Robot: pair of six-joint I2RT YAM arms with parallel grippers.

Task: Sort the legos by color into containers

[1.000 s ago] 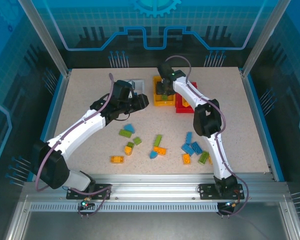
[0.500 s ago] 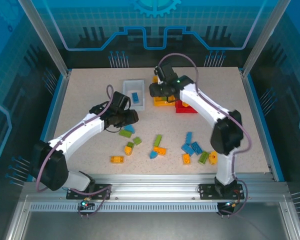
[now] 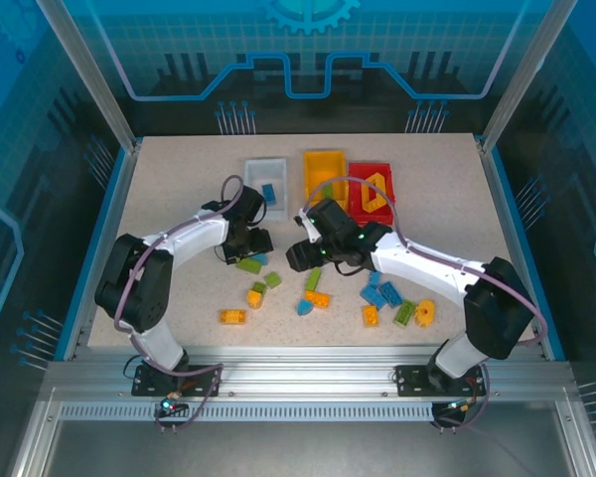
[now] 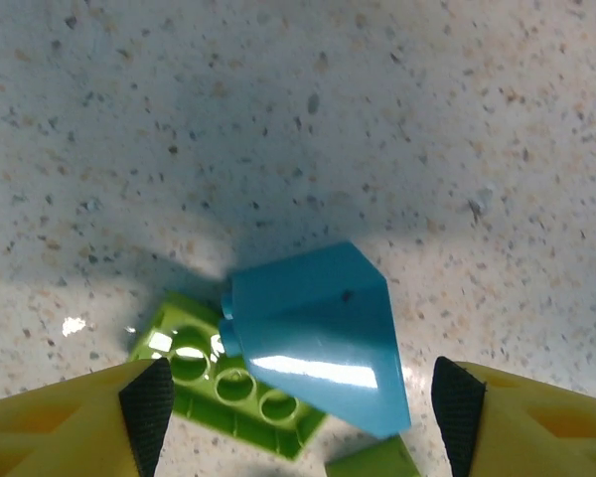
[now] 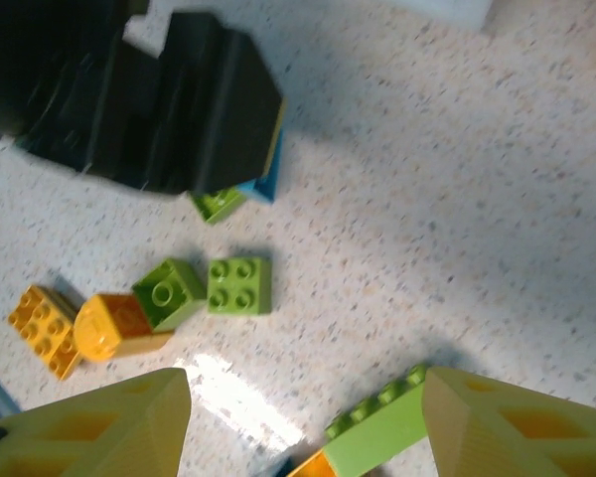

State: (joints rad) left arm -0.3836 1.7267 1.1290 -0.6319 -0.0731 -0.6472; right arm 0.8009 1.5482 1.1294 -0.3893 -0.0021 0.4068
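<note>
Over the middle of the table (image 3: 179,169), my left gripper (image 3: 252,242) hangs low above a blue sloped brick (image 4: 313,333). Its jaws are spread wide and hold nothing, and the black pads (image 4: 147,405) stand to either side of the brick without touching it. The brick lies against a green studded brick (image 4: 228,383); I cannot tell whether it rests on the green one or just beside it.

My right gripper (image 5: 306,397) is also wide open and empty. It hovers over a long green brick (image 5: 377,427) that lies nearer my right finger.

I judge the step in hand to be a pick on each side, with most of the sorting left to do: about 15 bricks lie loose on the table. The white bin (image 3: 250,171) holds 1 blue brick (image 3: 269,194), so the sloped one belongs there.

Next, my left jaws should drop straight down and close on the blue slope alone, leaving the green piece behind. The slanted faces may slip, so I'd grip the flat sides.

Where green goes seems plain too. The red bin (image 3: 356,204) holds a yellow frame piece (image 3: 374,189), and I can make out a green brick in the yellow bin (image 3: 325,159).

I can read no brand, label or writing on any brick or bin.
</note>
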